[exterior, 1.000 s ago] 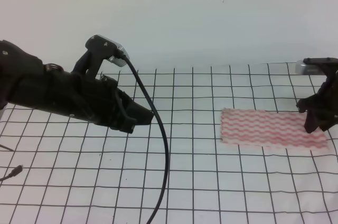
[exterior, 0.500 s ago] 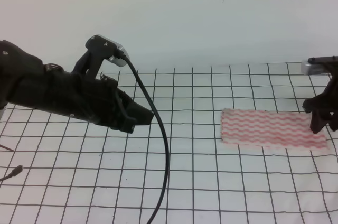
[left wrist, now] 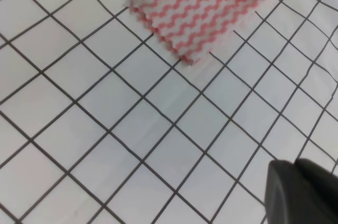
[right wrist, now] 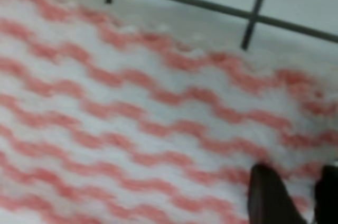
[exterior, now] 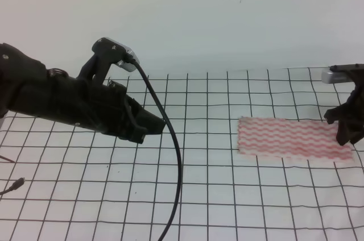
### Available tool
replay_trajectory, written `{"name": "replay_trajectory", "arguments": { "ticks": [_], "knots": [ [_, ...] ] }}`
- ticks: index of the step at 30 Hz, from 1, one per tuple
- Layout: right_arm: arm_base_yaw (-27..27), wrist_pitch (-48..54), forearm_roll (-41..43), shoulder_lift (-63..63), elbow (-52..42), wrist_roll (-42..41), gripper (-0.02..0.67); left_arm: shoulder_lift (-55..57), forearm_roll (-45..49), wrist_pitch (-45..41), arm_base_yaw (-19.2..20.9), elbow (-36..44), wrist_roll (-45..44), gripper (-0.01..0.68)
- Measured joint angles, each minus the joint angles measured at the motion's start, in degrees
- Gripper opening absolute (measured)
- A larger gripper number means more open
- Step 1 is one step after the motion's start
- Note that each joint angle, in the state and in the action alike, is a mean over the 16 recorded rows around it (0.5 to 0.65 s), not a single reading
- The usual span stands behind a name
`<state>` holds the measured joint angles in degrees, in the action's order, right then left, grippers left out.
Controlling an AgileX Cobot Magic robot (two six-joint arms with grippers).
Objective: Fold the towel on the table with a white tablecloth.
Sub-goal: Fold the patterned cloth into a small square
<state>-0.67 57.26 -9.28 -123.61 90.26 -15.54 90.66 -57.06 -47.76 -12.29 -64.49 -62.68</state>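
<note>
The towel (exterior: 287, 138), pink-red and white with wavy stripes, lies flat on the right side of the white tablecloth (exterior: 227, 207) that covers the table. My right gripper (exterior: 347, 134) stands down at the towel's right end. The right wrist view shows its two dark fingertips (right wrist: 269, 195) a little apart just above the towel (right wrist: 148, 113), with striped cloth showing in the gap. My left gripper (exterior: 152, 127) hovers over the left half of the table, well away from the towel. Its dark tips (left wrist: 301, 195) show pressed together, and the towel (left wrist: 206, 7) lies far ahead.
The grid-printed tablecloth (left wrist: 105, 129) stretches in every direction. A black cable (exterior: 173, 167) hangs from the left arm down to the front edge. A small cable end (exterior: 14, 186) lies at the far left. A plain pale wall stands behind the table.
My right gripper has shifted slightly to the right along the towel's right end. The towel and the left arm have not moved.
</note>
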Motion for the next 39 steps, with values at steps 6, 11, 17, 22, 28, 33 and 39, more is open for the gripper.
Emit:
{"name": "replay_trajectory", "arguments": {
  "ticks": [6,11,17,22,28,33,39],
  "knots": [
    [0.0,0.2,-0.4,1.0,0.0,0.0,0.190,0.0,0.0,0.0,0.0,0.0,-0.1,-0.002],
    [0.0,0.4,-0.6,1.2,0.0,0.3,0.190,0.0,0.0,0.0,0.0,0.0,-0.1,-0.002],
    [0.0,0.5,-0.6,0.4,0.0,0.7,0.191,0.0,0.0,0.0,0.0,0.0,0.0,-0.002],
    [0.0,0.3,-0.8,-0.3,0.0,0.8,0.176,0.0,0.0,-0.1,0.0,0.0,0.2,-0.002],
    [0.0,0.3,-1.5,-0.6,0.0,0.1,0.108,0.0,0.0,-0.2,0.0,0.0,0.3,-0.002],
    [0.0,0.5,-2.9,0.0,0.0,-0.8,0.049,0.0,0.0,-0.2,0.0,0.0,0.4,-0.002],
    [-0.1,1.2,-5.6,0.8,0.3,-2.2,0.000,0.0,-0.1,-0.2,0.0,0.0,0.4,-0.002]
  ]
}}
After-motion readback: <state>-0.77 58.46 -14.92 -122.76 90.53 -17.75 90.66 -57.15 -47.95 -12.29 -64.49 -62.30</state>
